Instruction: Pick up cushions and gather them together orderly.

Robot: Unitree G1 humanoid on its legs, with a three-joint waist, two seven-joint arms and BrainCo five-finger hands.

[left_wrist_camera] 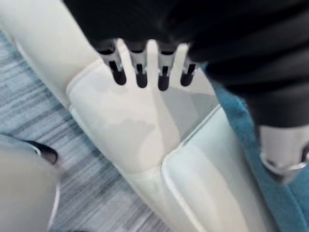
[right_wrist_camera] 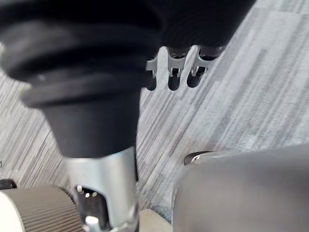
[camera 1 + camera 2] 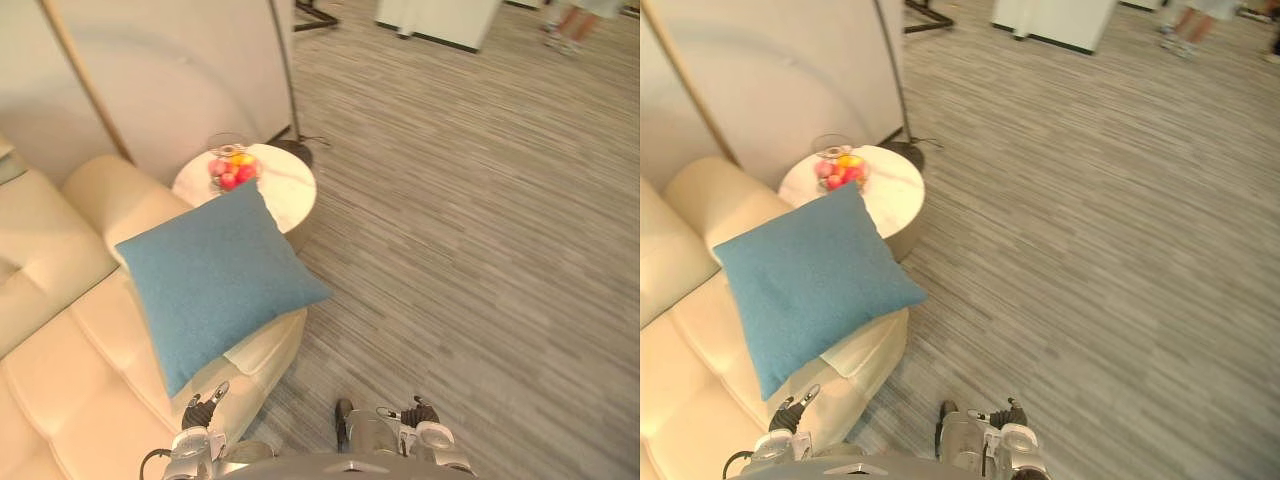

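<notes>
Low in the frame, the left hand (image 3: 203,408) hangs slack and empty just off the sofa (image 3: 60,400) edge; the right hand (image 3: 422,412) is equally loose over the carpet (image 3: 480,250). Mid-left, the blue cushion (image 3: 212,280) lies on the sofa end. Best to take it by opposite edges and lift straight, clear of the fruit bowl (image 3: 232,168) on the side table (image 3: 285,195) behind

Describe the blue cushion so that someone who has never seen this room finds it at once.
Find the cream sofa, then its end beside the round white side table with a bowl of fruit. The blue cushion rests on the seat there, one corner jutting over the grey carpet. It is the one blue thing among cream upholstery.
</notes>
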